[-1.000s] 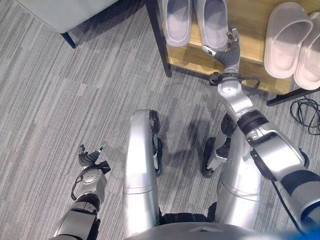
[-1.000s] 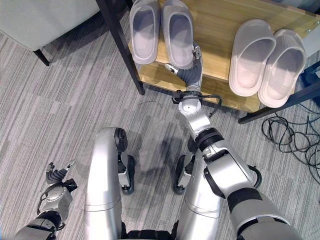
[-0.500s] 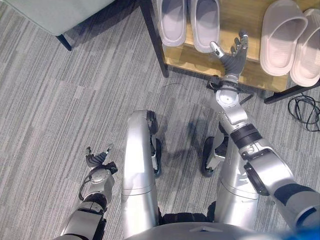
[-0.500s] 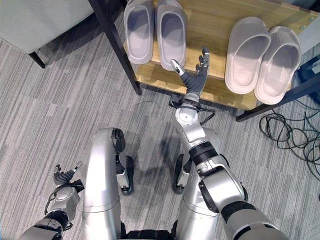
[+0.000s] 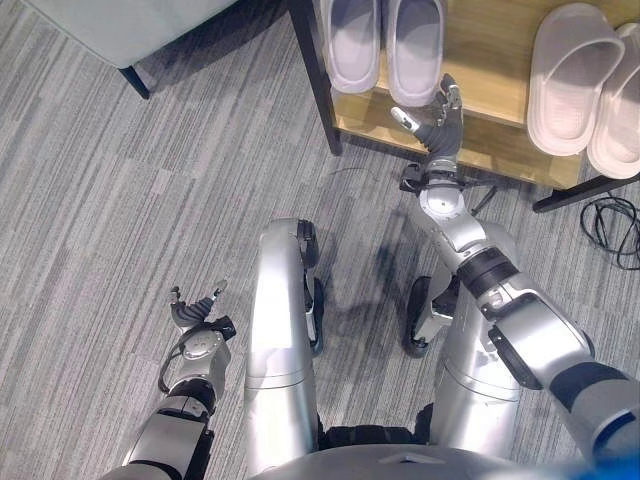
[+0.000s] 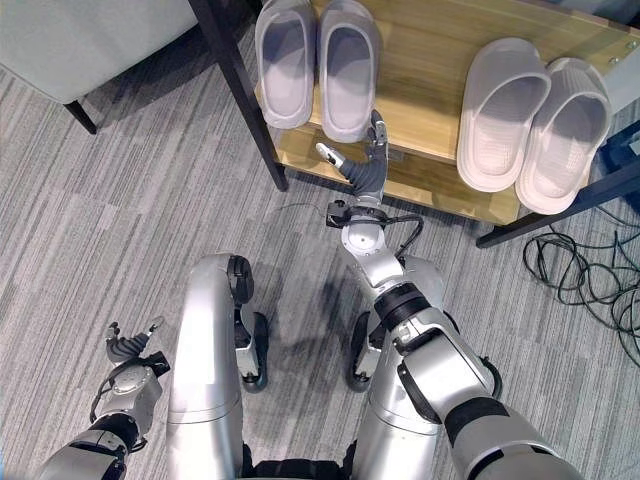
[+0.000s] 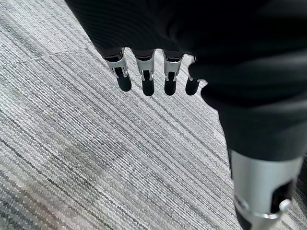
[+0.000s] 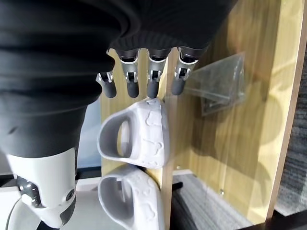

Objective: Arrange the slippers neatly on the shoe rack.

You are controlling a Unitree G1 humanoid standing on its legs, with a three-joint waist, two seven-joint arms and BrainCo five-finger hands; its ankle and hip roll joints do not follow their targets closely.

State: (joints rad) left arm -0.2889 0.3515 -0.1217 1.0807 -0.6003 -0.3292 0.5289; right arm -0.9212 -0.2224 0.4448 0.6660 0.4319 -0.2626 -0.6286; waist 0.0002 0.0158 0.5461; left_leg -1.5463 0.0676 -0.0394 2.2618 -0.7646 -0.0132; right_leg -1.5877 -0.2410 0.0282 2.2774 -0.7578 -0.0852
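Note:
A grey pair of slippers [image 5: 386,45] stands side by side at the left end of the wooden shoe rack [image 5: 490,140]. A pale pink pair [image 6: 535,115] rests at the right end. My right hand [image 5: 437,118] is open at the rack's front edge, just before the heel of the right grey slipper [image 6: 348,65]. In the right wrist view its straight fingers [image 8: 152,86] end at that slipper's [image 8: 136,132] heel; I cannot tell whether they touch. Low over the carpet at the lower left, my left hand [image 5: 197,318] hangs open and holds nothing, fingers [image 7: 146,81] straight.
A black rack leg [image 5: 318,85] stands left of the grey pair. Grey furniture on a dark leg [image 5: 140,78] occupies the upper left. Black cables [image 6: 590,275] lie on the carpet at the right. A clear plastic piece [image 8: 220,84] is fixed to the rack's wood.
My right hand left the side of the right grey slipper, lifted with spread fingers, then came left to its heel. The view shifted slightly. The left hand moved slightly right.

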